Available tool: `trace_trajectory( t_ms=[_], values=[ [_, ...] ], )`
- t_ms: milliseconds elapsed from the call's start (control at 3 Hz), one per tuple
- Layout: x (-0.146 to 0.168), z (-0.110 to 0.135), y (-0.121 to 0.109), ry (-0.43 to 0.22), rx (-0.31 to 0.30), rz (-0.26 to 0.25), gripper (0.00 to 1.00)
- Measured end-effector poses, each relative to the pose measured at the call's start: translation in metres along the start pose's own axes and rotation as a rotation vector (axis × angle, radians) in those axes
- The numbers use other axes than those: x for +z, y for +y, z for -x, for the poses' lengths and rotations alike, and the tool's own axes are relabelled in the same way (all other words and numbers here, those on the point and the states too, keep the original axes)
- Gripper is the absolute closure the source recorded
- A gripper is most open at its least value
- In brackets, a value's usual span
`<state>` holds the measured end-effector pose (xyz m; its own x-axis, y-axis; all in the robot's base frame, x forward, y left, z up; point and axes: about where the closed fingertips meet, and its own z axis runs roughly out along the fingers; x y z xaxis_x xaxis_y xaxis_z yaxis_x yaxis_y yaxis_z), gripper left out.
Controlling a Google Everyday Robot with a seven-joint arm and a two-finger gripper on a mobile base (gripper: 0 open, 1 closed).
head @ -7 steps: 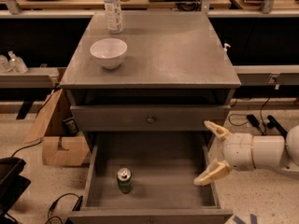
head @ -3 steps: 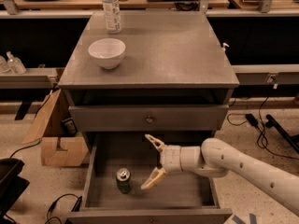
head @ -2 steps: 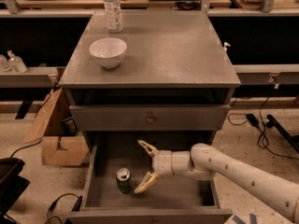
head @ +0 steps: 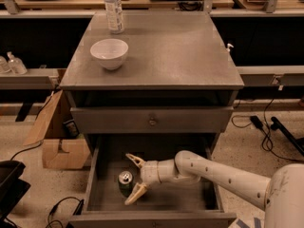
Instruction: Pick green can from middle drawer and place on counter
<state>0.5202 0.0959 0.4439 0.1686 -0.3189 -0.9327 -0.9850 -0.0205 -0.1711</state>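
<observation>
The green can (head: pixel 125 183) stands upright on the floor of the open middle drawer (head: pixel 107 201), left of centre, its silver lid facing up. My gripper (head: pixel 131 178) reaches in from the right on a white arm. Its two tan fingers are spread wide, one behind the can (head: pixel 134 159) and one in front (head: pixel 135 194), so the can sits at the mouth of the open jaws. The fingers do not close on it. The counter (head: pixel 175 46) is the grey slab on top of the cabinet.
A white bowl (head: pixel 109 53) and a clear plastic bottle (head: pixel 113 8) stand on the counter's left half. A shut drawer with a round knob (head: pixel 152 121) is above the open one. A cardboard box (head: pixel 54 137) and cables lie on the floor at left.
My gripper has moved left across the drawer from its right side to the can. The fingers stay spread and now bracket the can. The can has not moved.
</observation>
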Motion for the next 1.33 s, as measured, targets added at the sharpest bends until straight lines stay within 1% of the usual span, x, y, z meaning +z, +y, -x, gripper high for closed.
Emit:
trace_trajectory(
  t_ms=[333, 667, 1000, 1333],
  values=[
    [0.034, -0.014, 0.011, 0.066, 0.003, 0.066, 0.27],
    [0.049, -0.021, 0.015, 0.106, -0.002, 0.095, 0.49],
    [0.049, -0.016, 0.016, 0.105, 0.004, 0.100, 0.72],
    [0.006, 0.012, 0.019, 0.075, 0.034, 0.087, 0.96]
  ],
)
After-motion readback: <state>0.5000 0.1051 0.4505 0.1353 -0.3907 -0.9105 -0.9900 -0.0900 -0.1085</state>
